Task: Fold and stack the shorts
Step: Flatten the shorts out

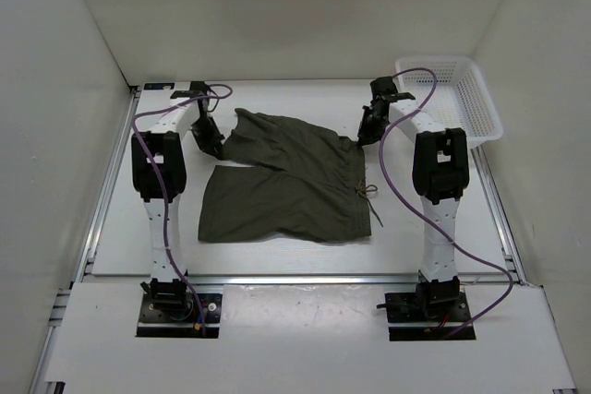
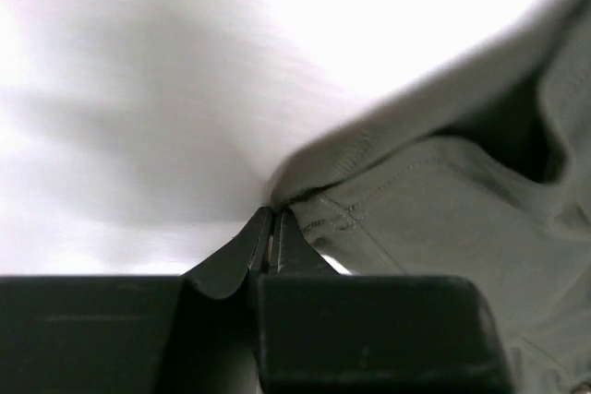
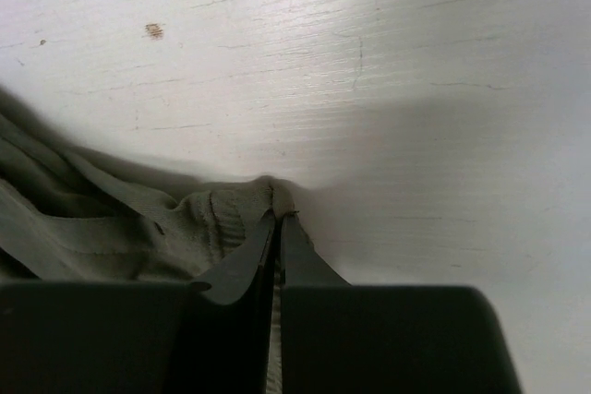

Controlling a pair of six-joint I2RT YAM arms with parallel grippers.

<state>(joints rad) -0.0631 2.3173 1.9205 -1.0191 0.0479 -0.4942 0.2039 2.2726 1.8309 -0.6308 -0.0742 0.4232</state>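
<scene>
Clenches left pincer (image 2: pixel 274 217) on far leg hem of the shorts (image 1: pixel 286 186), right pincer (image 3: pixel 279 220) on waistband corner. Holds them spread on the worktop (image 1: pixel 277 261), well apart from white basket (image 1: pixel 459 101) at far right.

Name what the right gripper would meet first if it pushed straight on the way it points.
The right gripper is shut on the edge of the shorts; past that, probably the table, though depth is unclear.
</scene>
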